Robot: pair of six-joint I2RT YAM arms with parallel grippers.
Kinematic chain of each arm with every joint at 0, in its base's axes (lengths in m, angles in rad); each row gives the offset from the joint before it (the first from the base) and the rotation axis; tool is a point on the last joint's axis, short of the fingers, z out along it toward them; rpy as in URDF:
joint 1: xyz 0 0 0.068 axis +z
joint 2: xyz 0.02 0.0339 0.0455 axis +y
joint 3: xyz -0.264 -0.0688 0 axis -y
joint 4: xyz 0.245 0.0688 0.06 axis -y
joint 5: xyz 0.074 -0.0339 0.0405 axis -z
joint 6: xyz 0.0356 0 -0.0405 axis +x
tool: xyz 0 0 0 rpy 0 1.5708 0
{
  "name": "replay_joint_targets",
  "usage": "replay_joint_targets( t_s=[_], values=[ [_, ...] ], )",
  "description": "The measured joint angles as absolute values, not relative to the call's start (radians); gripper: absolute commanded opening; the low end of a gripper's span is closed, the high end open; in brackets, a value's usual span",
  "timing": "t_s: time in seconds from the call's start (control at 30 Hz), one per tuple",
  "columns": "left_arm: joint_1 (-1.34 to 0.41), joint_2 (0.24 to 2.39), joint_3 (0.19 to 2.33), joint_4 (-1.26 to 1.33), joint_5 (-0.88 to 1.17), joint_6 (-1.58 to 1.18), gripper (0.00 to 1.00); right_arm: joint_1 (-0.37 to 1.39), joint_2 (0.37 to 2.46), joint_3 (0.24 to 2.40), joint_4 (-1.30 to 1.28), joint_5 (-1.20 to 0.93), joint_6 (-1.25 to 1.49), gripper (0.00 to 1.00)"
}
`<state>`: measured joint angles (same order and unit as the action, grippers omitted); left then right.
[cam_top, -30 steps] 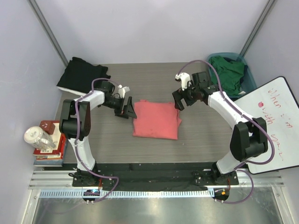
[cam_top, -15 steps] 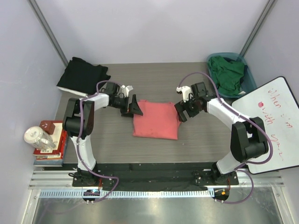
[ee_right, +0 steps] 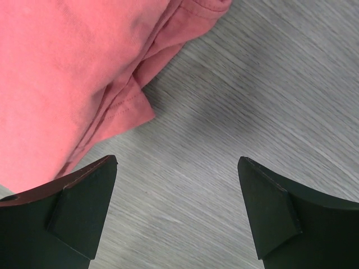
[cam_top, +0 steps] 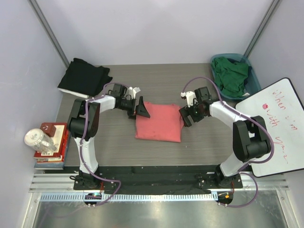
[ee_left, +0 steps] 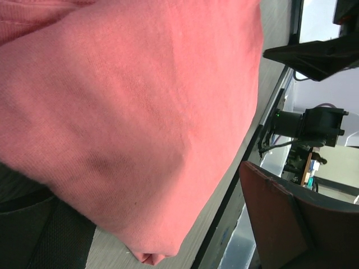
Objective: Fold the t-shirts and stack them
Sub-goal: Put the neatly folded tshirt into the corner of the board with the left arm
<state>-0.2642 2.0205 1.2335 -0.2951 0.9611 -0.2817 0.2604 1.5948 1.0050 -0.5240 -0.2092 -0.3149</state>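
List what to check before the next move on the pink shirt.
1. Left tool open: ok.
2. Right tool open: ok.
3. Pink shirt folded, flat on table: ok.
4. Tools at opposite edges of it: ok.
5. Cloth between the right fingers: not ok, bare table there.
6. Green shirt out of basket: not ok.

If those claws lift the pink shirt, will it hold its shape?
Probably not: the pink shirt is soft folded cloth, so it would likely sag and unfold. Loose layers at its corner would probably droop first. It looks thin, so likely light.
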Motion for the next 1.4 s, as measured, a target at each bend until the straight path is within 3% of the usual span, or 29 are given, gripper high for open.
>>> replay_joint_targets(
  t_s=[0.27,0.37,0.47,0.57,0.63,0.73,1.03,1.4],
  values=[
    [-0.293,2.046,1.242,-0.251,0.997,-0.312,0.98,0.268,1.673,1.007,-0.492,-0.224,-0.307,0.94],
    [-0.307,2.053,1.242,-0.227,1.005,-0.333,0.92,0.276,1.678,1.01,-0.486,-0.224,-0.306,0.94],
    [-0.319,2.063,1.242,-0.201,1.007,-0.355,0.64,0.286,1.678,1.012,-0.479,-0.224,-0.306,0.94],
    [-0.326,2.087,1.241,-0.175,1.002,-0.378,0.47,0.297,1.678,1.012,-0.475,-0.223,-0.306,0.93],
    [-0.327,2.107,1.241,-0.162,1.003,-0.39,0.41,0.303,1.678,1.012,-0.473,-0.223,-0.307,0.93],
    [-0.327,2.117,1.239,-0.154,0.995,-0.402,0.0,0.31,1.678,1.012,-0.469,-0.222,-0.307,0.93],
    [-0.334,2.118,1.271,-0.229,0.936,-0.377,0.0,0.319,1.677,1.018,-0.463,-0.202,-0.319,0.93],
    [-0.318,2.171,1.868,-0.78,0.633,-0.058,0.0,0.306,1.593,1.025,-0.46,-0.11,-0.414,0.94]
  ],
)
